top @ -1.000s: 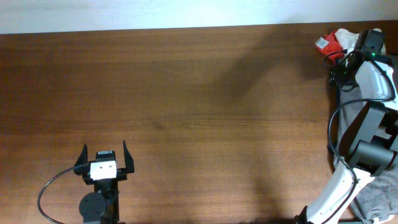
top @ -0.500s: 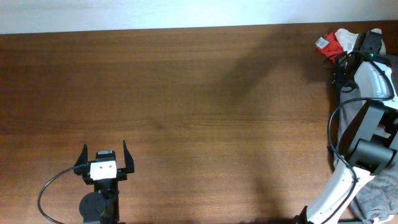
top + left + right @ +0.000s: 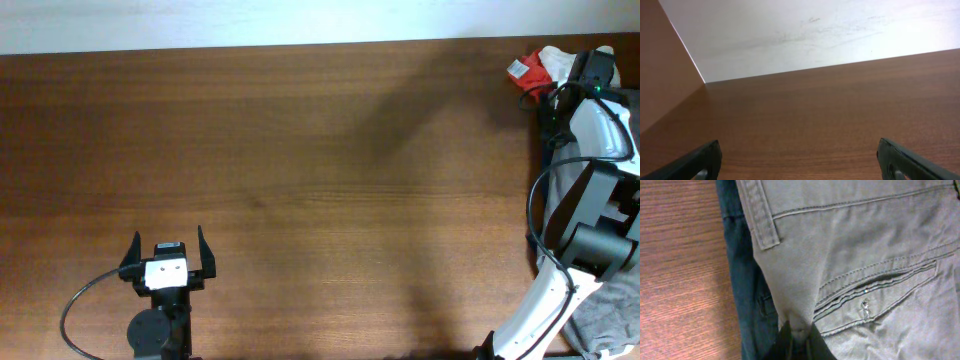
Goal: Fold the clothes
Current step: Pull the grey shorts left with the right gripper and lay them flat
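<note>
At the near edge of the table (image 3: 300, 150), on the left, the left gripper (image 3: 168, 240) rests low with its two fingers spread wide and nothing between them. Its wrist view shows only bare wood running to a white wall (image 3: 815, 35).

In the near right corner a patch of grey cloth (image 3: 612, 318) shows partly under the right arm (image 3: 600, 130); I cannot tell whether it belongs to the trousers.

The right arm reaches along the right edge toward the far corner. In its wrist view the right gripper (image 3: 799, 339) has its fingers pressed together on a small raised fold of the grey trousers (image 3: 850, 240), pinching the fabric just below a belt loop (image 3: 760, 215) and beside a slit pocket (image 3: 880, 295). The trousers lie on top of a dark blue cloth (image 3: 747, 305), whose edge meets the wood on the left.

Farthest off, at the far right corner, sits a red and cream bundle (image 3: 543, 68), just beside the arm's end.
</note>
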Tool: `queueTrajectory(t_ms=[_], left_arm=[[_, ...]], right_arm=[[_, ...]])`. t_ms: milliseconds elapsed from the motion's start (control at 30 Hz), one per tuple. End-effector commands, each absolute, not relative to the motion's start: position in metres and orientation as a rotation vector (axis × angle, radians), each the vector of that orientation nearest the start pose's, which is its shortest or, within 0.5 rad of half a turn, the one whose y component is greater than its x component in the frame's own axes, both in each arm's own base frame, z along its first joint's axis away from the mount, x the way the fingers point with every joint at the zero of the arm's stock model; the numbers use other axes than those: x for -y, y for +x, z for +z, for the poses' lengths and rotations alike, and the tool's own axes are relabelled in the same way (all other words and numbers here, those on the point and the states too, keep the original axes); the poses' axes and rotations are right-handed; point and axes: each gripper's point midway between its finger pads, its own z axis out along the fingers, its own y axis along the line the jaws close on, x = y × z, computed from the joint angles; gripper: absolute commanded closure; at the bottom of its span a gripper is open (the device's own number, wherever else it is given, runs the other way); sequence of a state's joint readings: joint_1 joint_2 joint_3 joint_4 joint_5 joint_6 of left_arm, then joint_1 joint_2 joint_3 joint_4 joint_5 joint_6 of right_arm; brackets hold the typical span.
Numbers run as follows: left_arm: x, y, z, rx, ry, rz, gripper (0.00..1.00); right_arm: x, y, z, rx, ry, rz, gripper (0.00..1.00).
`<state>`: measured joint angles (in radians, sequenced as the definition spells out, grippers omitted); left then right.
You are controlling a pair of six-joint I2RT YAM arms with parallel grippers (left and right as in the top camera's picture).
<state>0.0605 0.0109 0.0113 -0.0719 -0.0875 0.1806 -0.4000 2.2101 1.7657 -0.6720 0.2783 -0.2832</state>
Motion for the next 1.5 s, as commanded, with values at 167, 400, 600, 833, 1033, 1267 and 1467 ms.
queueTrajectory(t_ms=[167, 400, 600, 833, 1033, 1267, 1467], left_arm=[[-0.034, 0.243, 0.158, -1.652, 0.029, 0.284, 0.01], [-0.034, 0.243, 0.158, -1.652, 0.029, 0.284, 0.01], [-0.034, 0.243, 0.158, -1.652, 0.029, 0.284, 0.01], [-0.034, 0.244, 0.158, -1.652, 0.029, 0.284, 0.01], [-0.034, 0.243, 0.158, -1.652, 0.029, 0.284, 0.01], [-0.034, 0.243, 0.158, -1.652, 0.029, 0.284, 0.01], [-0.034, 0.244, 0.158, -1.652, 0.029, 0.284, 0.01]], right_arm=[[0.270, 0.463, 0.084, -2.593, 0.631, -0.541, 0.96], [0.241, 0.478, 0.174, -2.411, 0.567, -0.523, 0.96], [0.146, 0.499, 0.275, -2.210, 0.349, -0.427, 0.96], [-0.009, 0.504, 0.302, -2.183, 0.012, -0.233, 0.96], [-0.179, 0.481, 0.271, -2.253, -0.215, 0.171, 0.96], [-0.333, 0.431, 0.225, -2.303, -0.391, 0.446, 0.93], [-0.399, 0.381, 0.214, -2.286, -0.580, 0.523, 0.55]])
